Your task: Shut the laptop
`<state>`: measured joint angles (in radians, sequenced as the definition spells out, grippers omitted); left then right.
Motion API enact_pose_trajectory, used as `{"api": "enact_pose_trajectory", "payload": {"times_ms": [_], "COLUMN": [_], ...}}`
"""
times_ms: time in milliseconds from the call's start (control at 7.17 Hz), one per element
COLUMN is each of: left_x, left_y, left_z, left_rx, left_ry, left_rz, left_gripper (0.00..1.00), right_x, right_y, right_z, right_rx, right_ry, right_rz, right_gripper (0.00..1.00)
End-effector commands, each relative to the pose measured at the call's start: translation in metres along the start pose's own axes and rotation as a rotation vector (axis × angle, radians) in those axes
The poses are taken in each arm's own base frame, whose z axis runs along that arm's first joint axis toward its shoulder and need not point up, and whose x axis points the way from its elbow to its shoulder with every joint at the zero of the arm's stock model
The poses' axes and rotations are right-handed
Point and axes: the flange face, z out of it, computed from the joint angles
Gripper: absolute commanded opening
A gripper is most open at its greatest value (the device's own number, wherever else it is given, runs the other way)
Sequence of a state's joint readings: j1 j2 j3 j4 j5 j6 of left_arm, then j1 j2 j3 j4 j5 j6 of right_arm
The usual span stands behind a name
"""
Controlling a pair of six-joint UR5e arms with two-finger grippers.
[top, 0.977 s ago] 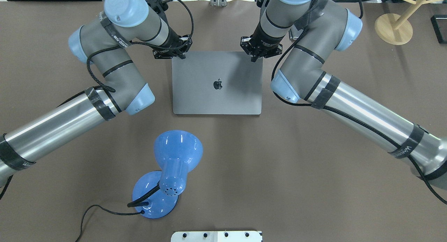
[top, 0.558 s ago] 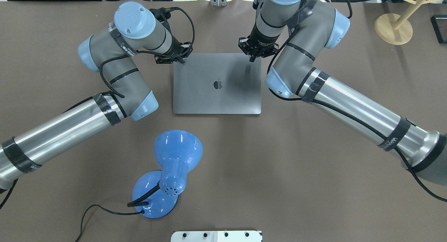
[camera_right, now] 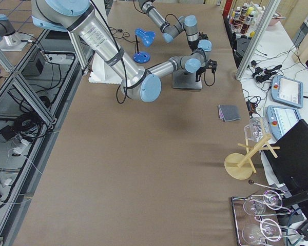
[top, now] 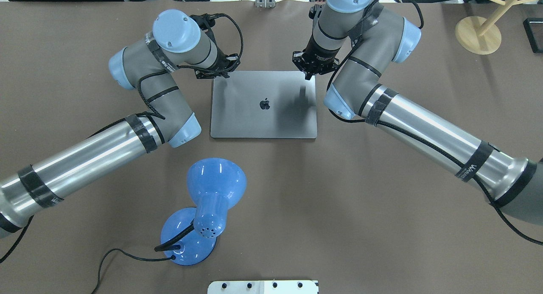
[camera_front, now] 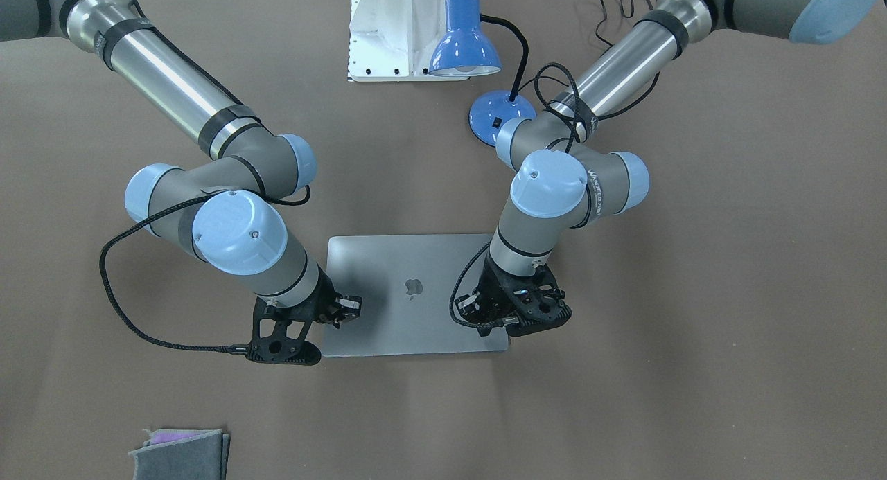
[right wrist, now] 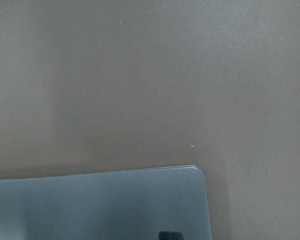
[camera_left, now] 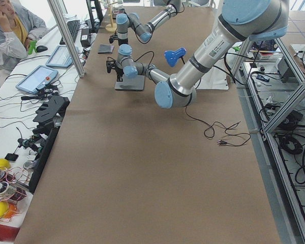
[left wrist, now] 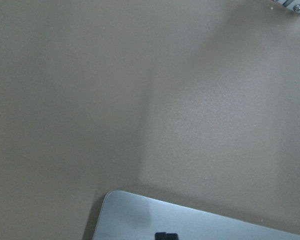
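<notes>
— Two sets of jaws first. Left gripper [top: 222,74]?
— Pinched together, nothing between; two dark tips side by side at the bottom of the left wrist view. Hangs over the far-left corner of the laptop [top: 254,116], going by the overhead view. Cannot tell if touching the lid.
— Right gripper [top: 307,76]?
— Same: closed to a single point, empty, over the far-right corner, just inside the far edge. Contact with the lid: cannot tell either.
— Laptop itself?
— Shut, lying flat on the brown table [top: 382,209], mid-table between the two arms. Long axis across the table, from left arm's side to right arm's side; short axis toward and away from the robot. Lid up, logo [top: 264,103] centred, top of it pointing away from the robot, toward the edge under the grippers.
— Anything else nearby?
— Blue desk lamp [top: 216,188] on the robot's side of the laptop, near its near-left corner, not touching. Small grey folded cloth [camera_front: 181,456] well apart on the operators' side, toward the right arm's end. Wooden stand [top: 478,34] at the far right of the table.
</notes>
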<state>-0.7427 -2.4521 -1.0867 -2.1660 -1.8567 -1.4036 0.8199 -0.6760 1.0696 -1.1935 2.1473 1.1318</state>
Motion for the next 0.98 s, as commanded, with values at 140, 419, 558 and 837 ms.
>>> {"api": "enact_pose_trajectory", "payload": {"times_ms": [140,419,558,837], "left_x": [-0.016,-0.092,-0.136,-0.23], "left_y": [-0.003,-0.03,-0.026,-0.018], "left_z": [-0.07,-0.169,-0.21,-0.27], "left_rx": [-0.106,-0.183,-0.198,-0.184], "left_ry": [0.089,0.085,0.048,-0.014], "left_rz": [0.017,0.076,0.174,0.245], "left_gripper": [0.0,0.0,0.0,0.0], "right_x": [0.027,0.145,0.206,0.331], "right_y": [-0.001,-0.001,-0.004,0.022], "right_z": [-0.073,-0.159,-0.193,-0.209], "right_rx": [-0.011,0.017,0.017,0.058], "right_ry": [-0.119,-0.17,-0.198,-0.152], "right_rz": [-0.007,0.055,0.032,-0.085], "right_gripper": [0.0,0.22,0.21,0.21]}}
